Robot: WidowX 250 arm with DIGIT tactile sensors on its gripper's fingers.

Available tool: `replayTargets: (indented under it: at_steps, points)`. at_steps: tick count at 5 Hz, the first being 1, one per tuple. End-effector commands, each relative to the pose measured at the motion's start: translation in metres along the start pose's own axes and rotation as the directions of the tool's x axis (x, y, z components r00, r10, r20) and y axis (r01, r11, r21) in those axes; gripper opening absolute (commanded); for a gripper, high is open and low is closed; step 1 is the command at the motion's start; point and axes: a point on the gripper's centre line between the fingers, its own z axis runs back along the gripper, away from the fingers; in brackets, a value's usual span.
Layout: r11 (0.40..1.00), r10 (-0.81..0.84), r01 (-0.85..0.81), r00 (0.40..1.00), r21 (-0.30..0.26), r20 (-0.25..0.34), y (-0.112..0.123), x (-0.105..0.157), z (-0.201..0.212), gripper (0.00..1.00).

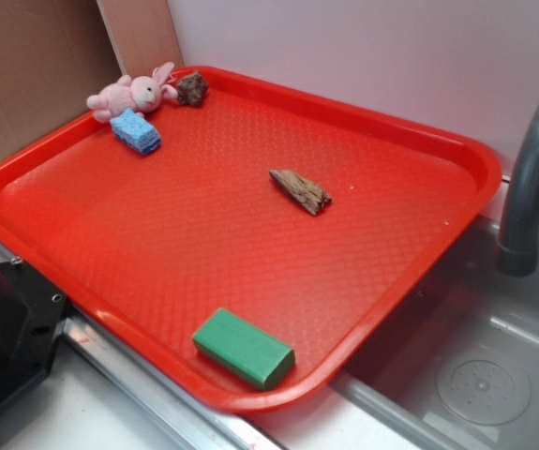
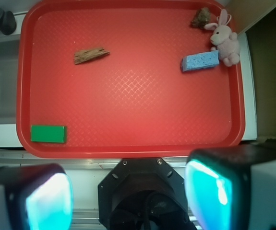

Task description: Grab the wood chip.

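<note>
The wood chip (image 1: 301, 190) is a small brown wedge with streaky grain, lying near the middle of the red tray (image 1: 91, 169). In the wrist view it lies at the tray's upper left (image 2: 90, 55). My gripper (image 2: 128, 194) is open and empty, high above and short of the tray's (image 2: 128, 143) near edge, over the robot's black base. Its two fingers (image 2: 49, 201) show blue-green pads, far apart. The gripper does not show in the exterior view.
On the tray are a green block (image 1: 244, 348) at the near edge, a blue sponge (image 1: 136, 131), a pink plush rabbit (image 1: 128, 95) and a dark brown lump (image 1: 192, 88) at the far corner. A grey faucet (image 1: 531, 178) and sink (image 1: 475, 375) stand to the right.
</note>
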Motion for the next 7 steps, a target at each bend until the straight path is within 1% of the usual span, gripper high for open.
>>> replayTargets:
  at_steps: [1,2,3,4,5,6,7]
  points:
    - [1.0,0.0,0.0,1.0,0.0,0.0,0.0,0.0,0.0,1.0]
    - [0.987,0.155,-0.148,0.981,-0.063,0.115,-0.01,0.028,-0.035,1.0]
    - [0.962,0.272,-0.26,0.927,-0.079,0.257,-0.019,0.059,-0.06,1.0]
    - [0.887,0.454,-0.401,0.845,-0.228,0.283,-0.03,0.101,-0.099,1.0]
    - [0.817,0.574,-0.543,0.797,-0.194,0.189,-0.031,0.128,-0.131,1.0]
    - [0.852,0.518,-0.504,0.851,-0.141,0.089,-0.027,0.139,-0.15,1.0]
    - [0.852,0.518,-0.504,0.851,-0.141,0.089,-0.027,0.139,-0.15,1.0]
